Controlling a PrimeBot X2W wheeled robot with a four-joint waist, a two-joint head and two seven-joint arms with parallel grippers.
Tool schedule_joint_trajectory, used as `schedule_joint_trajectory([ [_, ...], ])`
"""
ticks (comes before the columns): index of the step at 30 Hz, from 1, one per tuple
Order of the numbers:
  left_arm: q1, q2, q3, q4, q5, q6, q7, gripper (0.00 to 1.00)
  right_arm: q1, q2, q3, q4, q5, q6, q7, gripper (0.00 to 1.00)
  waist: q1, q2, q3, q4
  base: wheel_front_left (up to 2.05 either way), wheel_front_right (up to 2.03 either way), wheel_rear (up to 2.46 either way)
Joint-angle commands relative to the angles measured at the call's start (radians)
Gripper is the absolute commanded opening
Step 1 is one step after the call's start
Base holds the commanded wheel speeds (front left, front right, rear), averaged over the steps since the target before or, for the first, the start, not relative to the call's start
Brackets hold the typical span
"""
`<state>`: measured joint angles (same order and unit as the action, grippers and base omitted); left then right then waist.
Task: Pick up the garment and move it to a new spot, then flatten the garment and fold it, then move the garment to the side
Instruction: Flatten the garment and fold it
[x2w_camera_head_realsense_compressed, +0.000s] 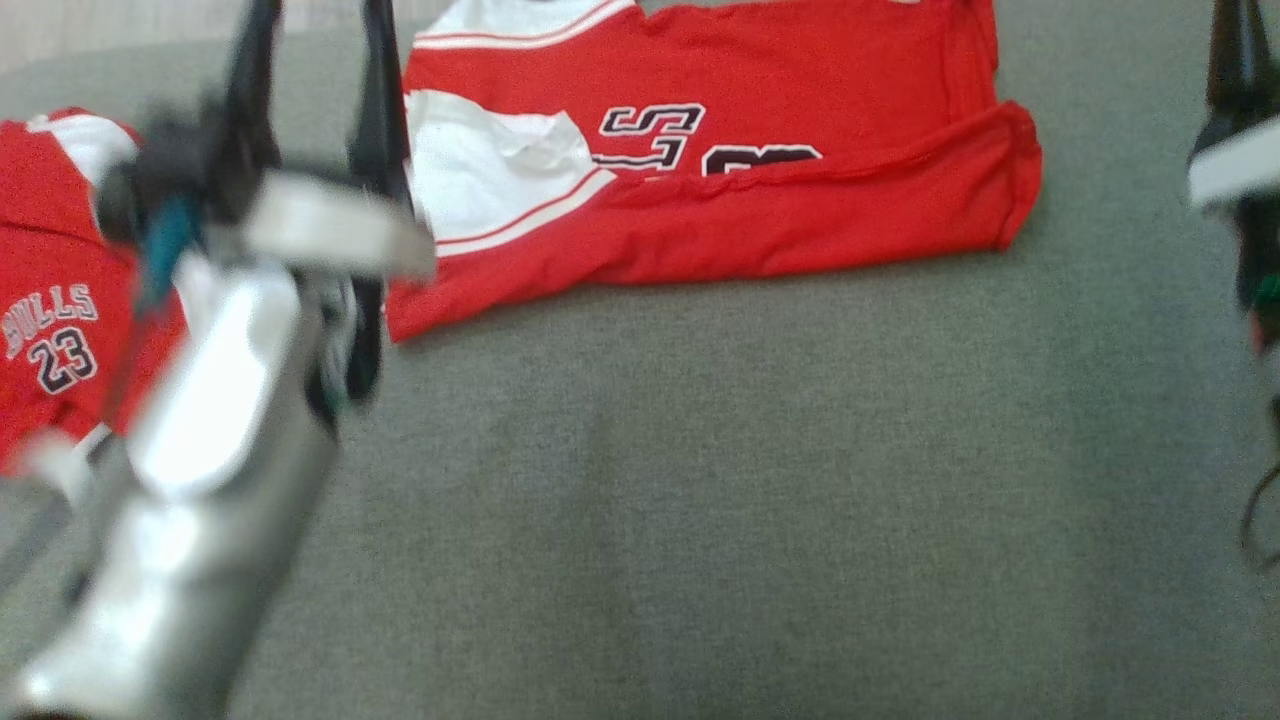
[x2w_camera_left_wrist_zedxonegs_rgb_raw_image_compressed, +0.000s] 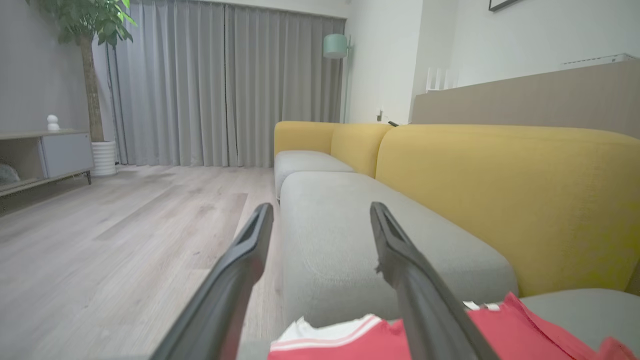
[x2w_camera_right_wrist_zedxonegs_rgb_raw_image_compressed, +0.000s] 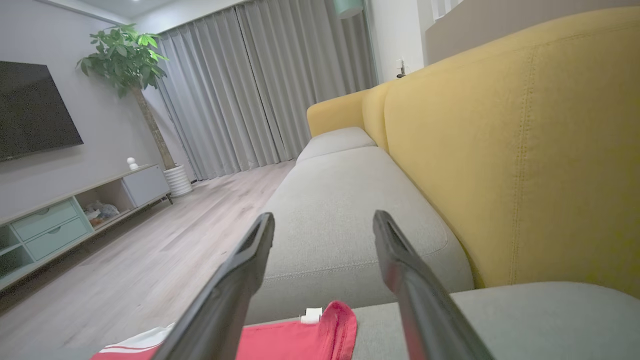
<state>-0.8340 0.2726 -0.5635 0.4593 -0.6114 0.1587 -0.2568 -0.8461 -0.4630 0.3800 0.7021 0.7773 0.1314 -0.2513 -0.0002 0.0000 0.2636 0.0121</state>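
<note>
Finds left pincer (x2w_camera_head_realsense_compressed: 315, 90) spread wide, gripping nothing, clear of grey cushion (x2w_camera_head_realsense_compressed: 700, 500). Locates jersey (x2w_camera_head_realsense_compressed: 760, 200), red with white trim, folded flat on cushion just right of that pincer, left edge beside the pincer's right finger. Notes second jersey (x2w_camera_head_realsense_compressed: 50, 300), marked BULLS 23, just left of same pincer. Finds right pincer (x2w_camera_right_wrist_zedxonegs_rgb_raw_image_compressed: 324, 217) also spread and empty, well right of folded jersey, red hem low between its fingers. Notes yellow backrest (x2w_camera_right_wrist_zedxonegs_rgb_raw_image_compressed: 500, 150) beyond.

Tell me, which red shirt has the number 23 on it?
The red shirt at the far left, partly behind the robot's arm, reads BULLS 23. The folded red shirt in the middle shows only cut-off black letters.
</note>
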Motion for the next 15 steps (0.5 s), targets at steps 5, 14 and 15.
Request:
schedule_joint_trajectory([
  [5,0.225,-0.037,0.157,-0.176,0.123,0.006,-0.005,1.00,0.280,0.153,-0.247,-0.203,-0.229,-0.001,-0.010,1.00,0.0002,0.0000,-0.060,0.017,0.00,0.00,0.00],
  [14,0.473,-0.143,0.251,-0.196,0.262,-0.058,-0.005,1.00,0.610,0.374,-0.377,-0.442,-0.485,-0.001,-0.010,1.00,0.0002,0.0000,-0.092,0.017,0.00,0.00,0.00],
  [15,0.479,-0.148,0.262,-0.190,0.272,-0.064,-0.005,1.00,0.622,0.382,-0.375,-0.451,-0.492,-0.001,-0.010,1.00,0.0002,0.0000,-0.089,0.012,0.00,0.00,0.00],
])
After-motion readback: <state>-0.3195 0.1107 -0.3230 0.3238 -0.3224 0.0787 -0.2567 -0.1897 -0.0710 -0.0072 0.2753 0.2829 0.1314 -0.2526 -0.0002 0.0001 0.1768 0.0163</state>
